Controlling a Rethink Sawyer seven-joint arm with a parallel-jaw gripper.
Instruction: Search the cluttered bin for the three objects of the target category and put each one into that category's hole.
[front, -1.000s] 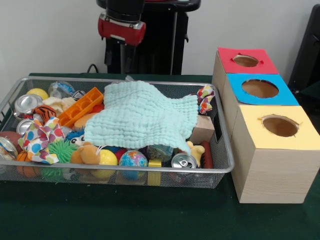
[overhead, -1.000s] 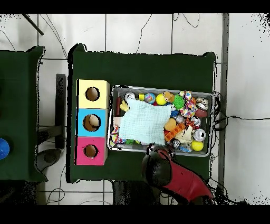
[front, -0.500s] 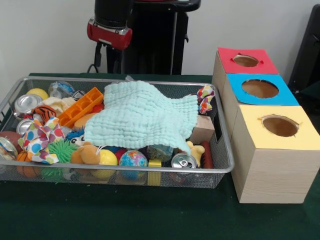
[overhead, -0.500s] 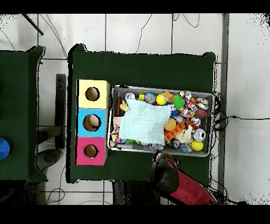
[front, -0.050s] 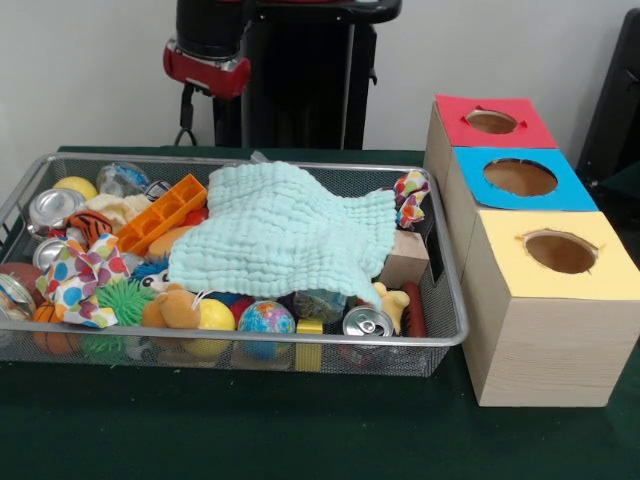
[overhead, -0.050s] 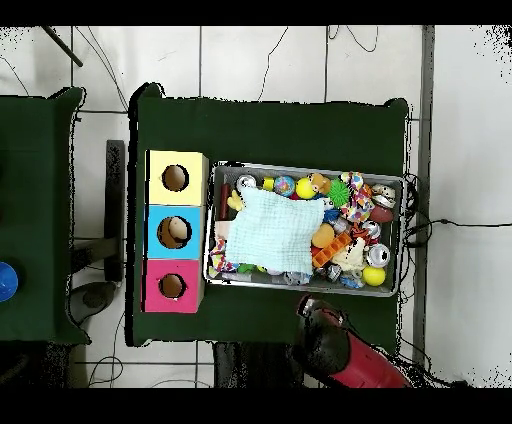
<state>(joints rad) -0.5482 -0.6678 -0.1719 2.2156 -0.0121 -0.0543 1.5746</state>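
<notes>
A wire mesh bin (front, -0.050s: 440, 335) fills the left and middle of the front view, packed to the rim, with a pale mint cloth (front, -0.050s: 285, 240) draped over the centre of the heap. Along the bin's left side sit a yellow ball (front, -0.050s: 75, 187), a crushed silver can (front, -0.050s: 52, 208), a tiger-striped toy (front, -0.050s: 90, 226) and a spotted, many-coloured fabric piece (front, -0.050s: 82, 280); an orange ridged block (front, -0.050s: 160, 213) lies tilted just left of the cloth. At the front edge are a green spiky ball (front, -0.050s: 122, 298), a small tan plush (front, -0.050s: 178, 306), a globe-patterned ball (front, -0.050s: 265, 320), another can standing end-up (front, -0.050s: 367, 322) and a wooden block (front, -0.050s: 408, 260) tucked under the cloth's right corner. Which of these belong to the target category I cannot tell. To the right of the bin stand three wooden boxes in a row, touching one another, each with a round hole in its coloured top: the red box (front, -0.050s: 492, 122) farthest back, the blue box (front, -0.050s: 520, 178) in the middle, the yellow box (front, -0.050s: 560, 254) nearest. In the overhead view something pale shows inside the blue box's hole. The arm's red and black end (front, -0.050s: 205, 60) hangs at the upper left of the front view, behind the bin, and I cannot tell how the gripper stands.
</notes>
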